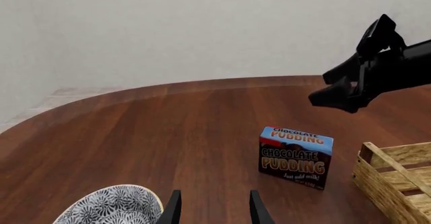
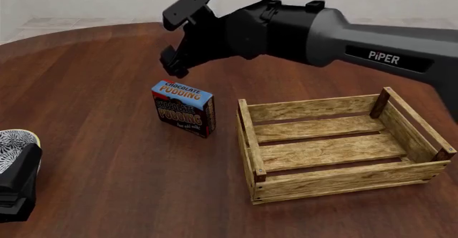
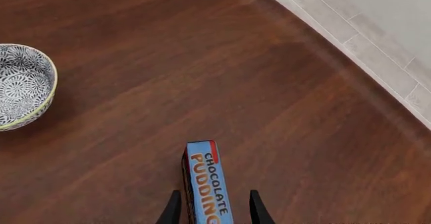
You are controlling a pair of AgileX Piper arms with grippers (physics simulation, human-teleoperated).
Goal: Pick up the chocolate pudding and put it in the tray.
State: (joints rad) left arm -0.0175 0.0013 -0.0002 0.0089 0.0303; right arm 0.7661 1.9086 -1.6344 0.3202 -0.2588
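Note:
The chocolate pudding (image 2: pixel 184 108) stands upright on the wooden table, just left of the tray (image 2: pixel 308 109), an empty slatted crate. My right gripper (image 2: pixel 171 64) hangs open a little above and behind the carton, not touching it. In the right wrist view its fingers (image 3: pixel 172 210) straddle the pudding's light blue top (image 3: pixel 207 183). My left gripper (image 1: pixel 214 211) is open and empty, low at the near left, short of the pudding (image 1: pixel 296 156) and the tray's corner (image 1: pixel 394 176). The right gripper (image 1: pixel 343 94) shows there too, above the carton.
A white patterned bowl (image 1: pixel 114 206) sits beside my left gripper at the near left; it also shows as the bowl (image 3: pixel 20 85) and the bowl (image 2: pixel 14 140). The table's curved far edge (image 1: pixel 202 85) meets a pale floor and wall.

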